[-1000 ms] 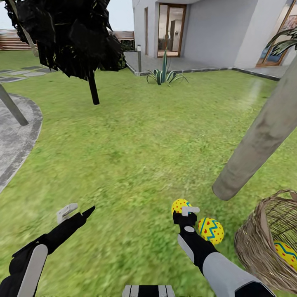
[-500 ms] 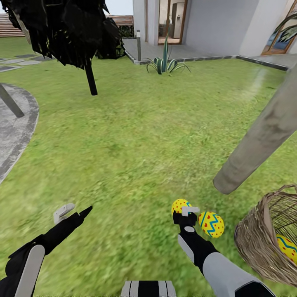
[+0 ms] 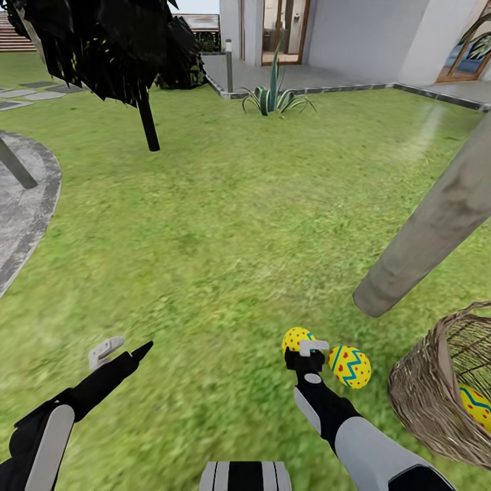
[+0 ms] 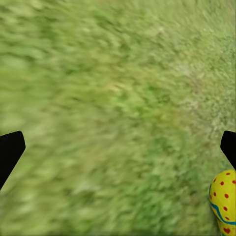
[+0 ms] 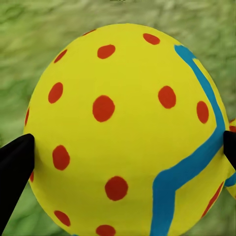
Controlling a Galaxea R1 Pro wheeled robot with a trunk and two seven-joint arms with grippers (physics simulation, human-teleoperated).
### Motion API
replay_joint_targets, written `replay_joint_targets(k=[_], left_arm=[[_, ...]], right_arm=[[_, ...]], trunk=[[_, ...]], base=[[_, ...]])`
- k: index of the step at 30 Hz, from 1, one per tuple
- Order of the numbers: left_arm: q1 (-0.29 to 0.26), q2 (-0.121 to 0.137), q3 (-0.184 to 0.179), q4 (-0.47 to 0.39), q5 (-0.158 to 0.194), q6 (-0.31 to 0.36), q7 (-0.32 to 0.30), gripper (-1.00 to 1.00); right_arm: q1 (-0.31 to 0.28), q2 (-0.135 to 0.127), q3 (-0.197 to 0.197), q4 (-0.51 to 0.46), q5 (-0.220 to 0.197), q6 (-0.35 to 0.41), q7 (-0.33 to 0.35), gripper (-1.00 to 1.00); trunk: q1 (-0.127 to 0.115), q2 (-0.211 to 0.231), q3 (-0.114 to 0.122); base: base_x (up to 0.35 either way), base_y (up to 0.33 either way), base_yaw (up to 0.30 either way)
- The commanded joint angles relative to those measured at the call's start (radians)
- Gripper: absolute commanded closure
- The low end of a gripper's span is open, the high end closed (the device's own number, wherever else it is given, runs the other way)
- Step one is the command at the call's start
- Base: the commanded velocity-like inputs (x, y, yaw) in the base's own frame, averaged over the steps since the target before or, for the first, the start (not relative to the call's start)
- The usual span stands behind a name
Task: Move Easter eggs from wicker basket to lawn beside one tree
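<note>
Yellow red-dotted Easter egg (image 3: 297,339) clamped in right gripper (image 3: 311,350) above mottled green lawn (image 3: 225,232), beside second egg (image 3: 350,366); third (image 3: 475,405) inside brown wicker basket (image 3: 424,399); left gripper (image 3: 121,350) spread, empty

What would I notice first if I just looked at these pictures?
Probably the bright yellow egg with red dots, sitting between the right pincer's fingers low over the lawn. A second egg lies just beside it, and a third peeks from the basket at the right, near the pale tree trunk.
</note>
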Motion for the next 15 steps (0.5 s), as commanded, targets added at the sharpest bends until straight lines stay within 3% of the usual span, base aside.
replay_joint_targets(k=[1,5,10,15], left_arm=[[-0.001,0.000,0.002,0.001,0.002,0.006,-0.004,-1.00],[-0.001,0.000,0.002,0.002,0.002,0.006,-0.004,-1.00],[-0.001,0.000,0.002,0.003,0.001,0.006,-0.005,-1.00],[-0.001,0.000,0.003,0.003,0.000,0.005,-0.004,-1.00]], right_arm=[[-0.001,-0.001,0.008,0.001,-0.011,-0.005,-0.005,1.00],[-0.001,-0.001,0.006,0.001,-0.010,-0.005,-0.004,1.00],[-0.001,-0.001,0.008,0.000,-0.010,-0.022,-0.004,1.00],[-0.001,-0.002,0.003,0.003,-0.010,-0.027,-0.008,1.00]], trunk=[[0.000,0.000,-0.001],[0.000,0.000,-0.001],[0.000,0.000,-0.001],[0.000,0.000,-0.001]], base=[[0.000,0.000,0.000],[0.043,0.000,0.000],[0.218,0.000,0.000],[0.029,0.000,0.000]])
